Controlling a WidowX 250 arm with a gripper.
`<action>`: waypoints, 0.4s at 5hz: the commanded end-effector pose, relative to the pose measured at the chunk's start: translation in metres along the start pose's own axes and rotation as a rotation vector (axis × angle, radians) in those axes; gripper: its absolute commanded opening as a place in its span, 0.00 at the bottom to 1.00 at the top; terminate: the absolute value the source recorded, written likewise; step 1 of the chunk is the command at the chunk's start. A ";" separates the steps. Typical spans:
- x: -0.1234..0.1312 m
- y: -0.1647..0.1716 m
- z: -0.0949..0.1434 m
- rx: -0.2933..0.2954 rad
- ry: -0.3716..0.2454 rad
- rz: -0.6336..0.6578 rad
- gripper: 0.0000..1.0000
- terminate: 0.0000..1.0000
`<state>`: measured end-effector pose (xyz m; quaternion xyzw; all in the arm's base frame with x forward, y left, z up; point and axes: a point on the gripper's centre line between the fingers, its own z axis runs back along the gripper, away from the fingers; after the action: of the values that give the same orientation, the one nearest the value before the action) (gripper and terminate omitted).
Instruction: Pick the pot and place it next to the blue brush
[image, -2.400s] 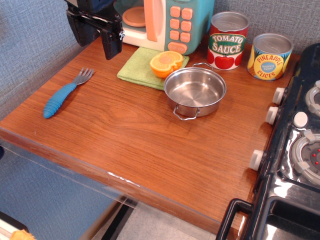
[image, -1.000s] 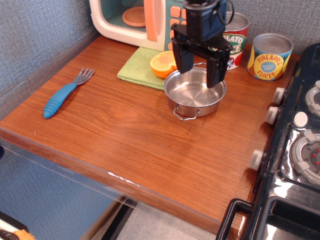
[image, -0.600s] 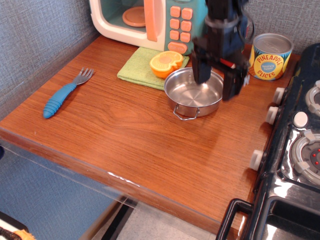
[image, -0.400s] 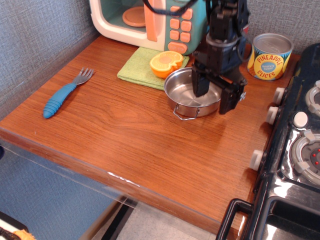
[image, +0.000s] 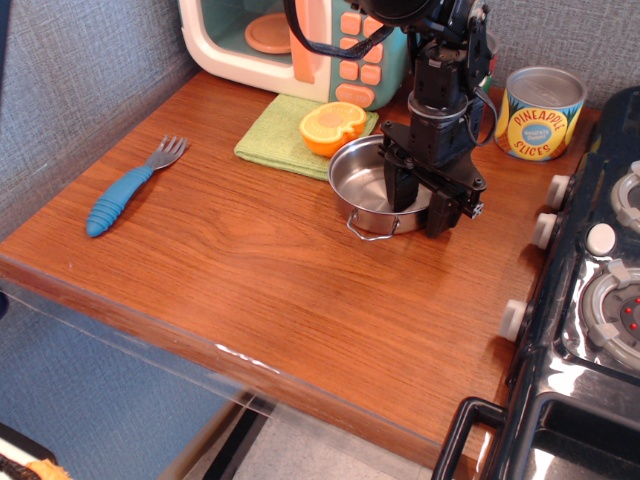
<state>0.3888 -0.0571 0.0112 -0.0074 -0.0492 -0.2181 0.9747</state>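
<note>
Straddling the right-hand wall of the pot, the black hand points straight down with its two fingers apart: one finger stands inside the bowl against the inner wall, the other stands outside it just above the bench, and the steel rim sits in the gap between them. Whether either pad already presses on the metal cannot be told from this view. The pot rests flat on the bench, its near wire loop handle facing the front edge, its far handle hidden behind the arm. Just behind and left of the pot lies half an orange, cut face up, resting on the corner of a green cloth. Behind those stands a toy microwave with its door closed and a small plate inside. To the right of the arm a can labelled pineapple slices stands upright near the back wall; a second can is mostly hidden behind the arm. A black stove with white knobs borders the bench on the right. The blue brush lies well apart from the pot, near the bench's left edge, grey tines pointing toward the back and ribbed handle angled toward the front.
</note>
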 end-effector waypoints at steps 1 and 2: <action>0.002 -0.005 0.042 -0.011 -0.081 -0.026 0.00 0.00; -0.002 -0.011 0.053 -0.034 -0.097 -0.068 0.00 0.00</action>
<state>0.3758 -0.0671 0.0419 -0.0392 -0.0654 -0.2515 0.9649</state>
